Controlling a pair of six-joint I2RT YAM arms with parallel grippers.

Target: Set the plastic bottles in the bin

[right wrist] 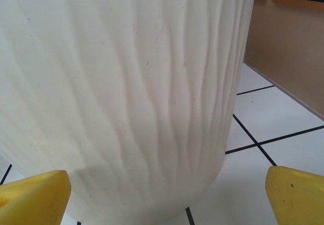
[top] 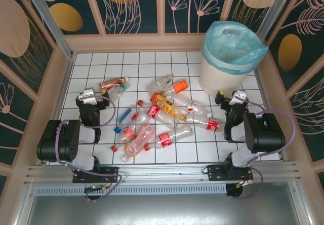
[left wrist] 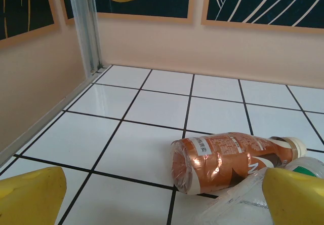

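Left wrist view: my left gripper point(left wrist: 162, 200) stood wide apart and empty, low over the tiled table point(left wrist: 126, 108).

Its yellow fingertips point(left wrist: 31, 194) framed a brown-labelled bottle point(left wrist: 228, 156) that lay on its side just ahead, cap to the right, with a clear crushed bottle point(left wrist: 238, 202) against its near side. My right gripper point(right wrist: 167, 197) was also spread wide and held nothing, and the ribbed cream wall of the bin point(right wrist: 126, 83) stood close in front of it. In the top external view both my arms sat folded at the near edge, the left by the table's left side, the right just before the bin. The other plastic bottles point(top: 162, 116) lay scattered on the tiles between the arms. The bin stood in the far right corner, its blue-green bag point(top: 235, 45) folded over the rim.
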